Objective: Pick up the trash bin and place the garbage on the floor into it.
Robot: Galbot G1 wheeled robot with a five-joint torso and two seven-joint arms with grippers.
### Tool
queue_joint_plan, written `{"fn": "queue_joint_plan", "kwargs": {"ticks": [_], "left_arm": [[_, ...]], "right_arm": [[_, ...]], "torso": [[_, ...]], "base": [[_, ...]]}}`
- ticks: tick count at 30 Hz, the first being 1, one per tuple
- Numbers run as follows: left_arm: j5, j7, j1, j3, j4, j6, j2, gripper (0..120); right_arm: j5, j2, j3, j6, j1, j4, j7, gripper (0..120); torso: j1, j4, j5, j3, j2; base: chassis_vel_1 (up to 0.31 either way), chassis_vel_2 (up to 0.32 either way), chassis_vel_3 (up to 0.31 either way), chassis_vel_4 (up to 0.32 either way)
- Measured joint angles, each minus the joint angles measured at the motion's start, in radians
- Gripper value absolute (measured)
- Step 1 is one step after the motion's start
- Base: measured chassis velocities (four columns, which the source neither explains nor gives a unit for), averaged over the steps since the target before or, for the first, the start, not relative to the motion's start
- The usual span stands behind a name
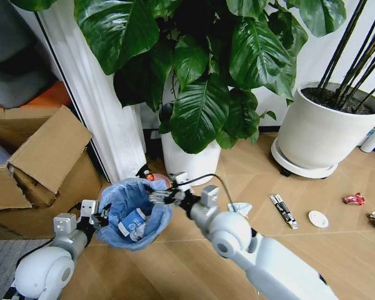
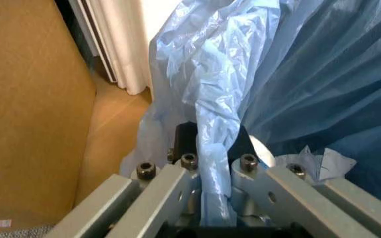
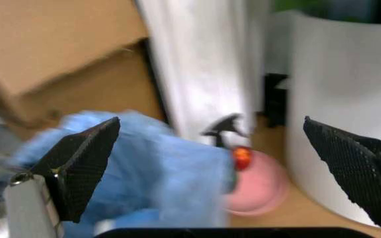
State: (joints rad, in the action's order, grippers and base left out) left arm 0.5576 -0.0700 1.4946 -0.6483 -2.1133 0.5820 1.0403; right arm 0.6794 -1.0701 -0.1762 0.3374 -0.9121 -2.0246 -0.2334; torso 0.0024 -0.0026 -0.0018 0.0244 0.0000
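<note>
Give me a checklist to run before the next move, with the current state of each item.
1. Left gripper hold on the trash bin: ok, fingers shut on the bag-covered rim.
2. Bin off the floor: ok by the head view, hanging level between the arms.
3. Right gripper empty: ok, fingers wide open with nothing between them, at the bin's rim.
4. Bin already holds something: ok, a blue-white piece lies inside.
5. Garbage left on the floor: not ok, the red wrapper, white disc and black-white strip lie to the right.
6. Bag seated all round the rim: cannot tell.
</note>
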Motion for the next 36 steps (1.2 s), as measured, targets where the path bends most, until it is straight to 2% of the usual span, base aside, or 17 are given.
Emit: {"fn": "queue_joint_plan", "kwargs": {"ticks": [6,7,11,18,36], "left_arm": [[-0.010,0.004,0.001,-0.003,0.000,-0.003,0.011,0],[-0.010,0.004,0.001,-0.003,0.000,-0.003,0.011,0],[-0.022,0.011,0.003,-0.003,0.000,-0.007,0.024,0],[-0.031,0.016,0.004,-0.003,0.001,-0.011,0.030,0],[-0.050,0.031,0.028,-0.008,-0.026,-0.019,0.036,0]], "right_arm": [[-0.128,0.069,0.169,-0.039,-0.142,-0.011,0.053,100],[-0.128,0.069,0.169,-0.039,-0.142,-0.011,0.053,100],[-0.184,0.069,0.296,-0.054,-0.262,-0.015,0.075,100],[-0.243,0.057,0.414,-0.075,-0.386,0.022,0.112,100],[-0.263,0.021,0.432,-0.084,-0.398,0.075,0.122,100]], "torso": [[0.000,-0.0001,0.0001,0.000,0.000],[0.000,-0.0001,0.0001,0.000,0.000],[0.000,0.0002,-0.0001,0.000,0.000],[0.000,-0.0002,-0.0001,0.000,0.000],[0.000,0.0000,-0.0001,0.000,0.000]], "base": [[0.000,0.000,0.000,0.000],[0.000,0.000,0.000,0.000],[0.000,0.000,0.000,0.000],[0.000,0.000,0.000,0.000],[-0.034,-0.037,0.034,0.036]]}}
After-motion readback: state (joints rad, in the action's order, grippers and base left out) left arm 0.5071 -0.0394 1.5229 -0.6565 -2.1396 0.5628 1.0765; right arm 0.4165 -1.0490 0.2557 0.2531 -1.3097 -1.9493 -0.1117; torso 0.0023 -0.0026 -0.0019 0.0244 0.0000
